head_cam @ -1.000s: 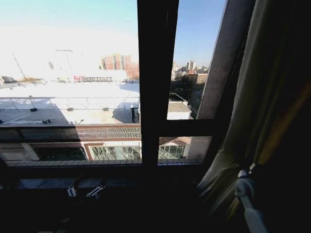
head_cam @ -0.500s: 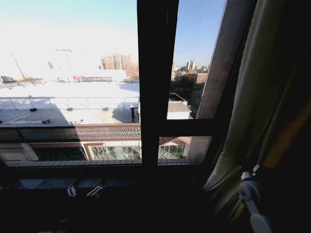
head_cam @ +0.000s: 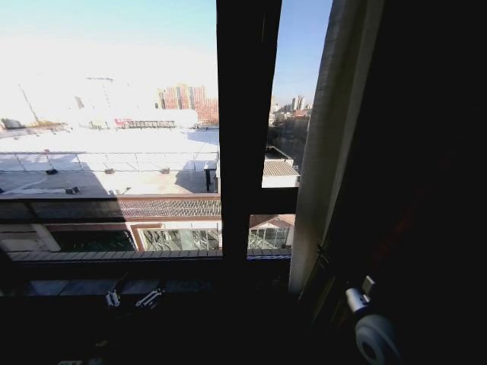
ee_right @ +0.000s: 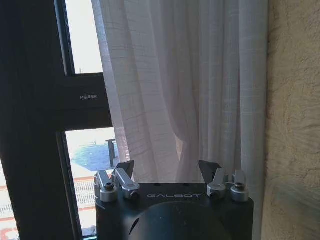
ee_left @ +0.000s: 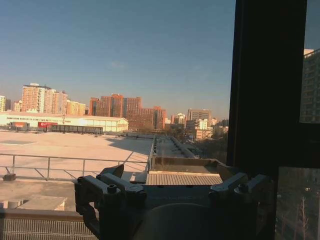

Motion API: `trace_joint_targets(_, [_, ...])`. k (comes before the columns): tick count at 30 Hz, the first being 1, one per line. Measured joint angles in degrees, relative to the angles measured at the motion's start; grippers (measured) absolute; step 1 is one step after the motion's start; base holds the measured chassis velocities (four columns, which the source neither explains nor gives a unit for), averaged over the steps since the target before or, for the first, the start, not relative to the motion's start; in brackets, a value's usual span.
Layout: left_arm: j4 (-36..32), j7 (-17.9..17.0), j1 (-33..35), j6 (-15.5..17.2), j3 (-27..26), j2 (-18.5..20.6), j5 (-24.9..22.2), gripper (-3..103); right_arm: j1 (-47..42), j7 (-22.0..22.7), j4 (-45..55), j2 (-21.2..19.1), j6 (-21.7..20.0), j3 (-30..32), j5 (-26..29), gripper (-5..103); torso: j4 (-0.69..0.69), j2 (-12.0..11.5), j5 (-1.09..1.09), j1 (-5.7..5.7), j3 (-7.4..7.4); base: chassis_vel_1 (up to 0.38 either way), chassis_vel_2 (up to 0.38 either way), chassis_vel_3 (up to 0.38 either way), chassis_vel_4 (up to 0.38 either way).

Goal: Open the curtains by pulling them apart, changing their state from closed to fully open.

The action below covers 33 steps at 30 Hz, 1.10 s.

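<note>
One panel of the curtains (head_cam: 335, 137) hangs at the right of the window, a pale pleated strip with its rest in shadow. In the right wrist view the same sheer cream curtain (ee_right: 190, 90) is gathered between the dark window frame (ee_right: 30, 100) and a rough wall (ee_right: 295, 100). My right gripper (ee_right: 167, 170) is open just short of the fabric, with nothing between its fingers. The right arm's wrist (head_cam: 374, 337) sits low beside the curtain's foot. My left gripper (ee_left: 170, 175) is open and empty, facing the bare glass, low at the sill (head_cam: 135, 298).
A thick dark mullion (head_cam: 247, 114) and crossbar split the window. A dark sill (head_cam: 152, 266) runs below the glass. Outside lie rooftops and distant buildings. The rough wall stands close on the right of the curtain.
The curtain's edge has swung back left and hangs straighter, covering more of the right pane. My right arm has moved sideways and come off the fabric. The left gripper has not moved.
</note>
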Motion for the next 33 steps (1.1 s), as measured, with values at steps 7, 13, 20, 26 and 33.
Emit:
trace_joint_targets(7, [0.00, -1.58, -1.15, 1.78, 0.05, 1.25, -1.06, 100, -3.93, -3.71, 2.67, -0.44, 2.87, -0.06, -8.38, 99, 0.01, -0.01, 0.01, 0.00, 0.00, 0.000, 0.000, 0.000, 0.000])
trace_joint_targets(13, [0.00, -1.86, -1.16, 2.44, 0.20, 1.32, -1.14, 100, -4.63, -3.83, 3.87, -0.73, 2.67, 0.05, -8.87, 100, 0.01, 0.00, 0.01, 0.00, 0.00, 0.001, 0.004, 0.000, -0.011])
trace_joint_targets(20, [0.00, -1.83, -0.24, 1.69, -0.23, 1.26, -1.02, 100, -4.50, -3.82, 3.59, -0.46, 2.57, 0.04, -8.97, 100, 0.01, 0.00, 0.01, 0.00, 0.00, 0.105, 0.085, -0.081, -0.084])
trace_joint_targets(26, [0.00, -1.75, -0.26, 1.47, -0.29, 1.16, -0.88, 100, -4.14, -3.78, 3.42, -0.66, 2.57, 0.30, -8.89, 100, 0.00, 0.00, 0.00, 0.00, 0.00, 0.200, 0.188, -0.172, -0.201])
trace_joint_targets(33, [0.00, -1.67, -0.23, 1.43, -0.49, 1.16, -0.76, 100, -4.13, -3.77, 3.35, -0.20, 2.57, 0.16, -8.86, 100, 0.01, -0.01, 0.00, 0.01, 0.01, 0.288, 0.281, -0.274, -0.289])
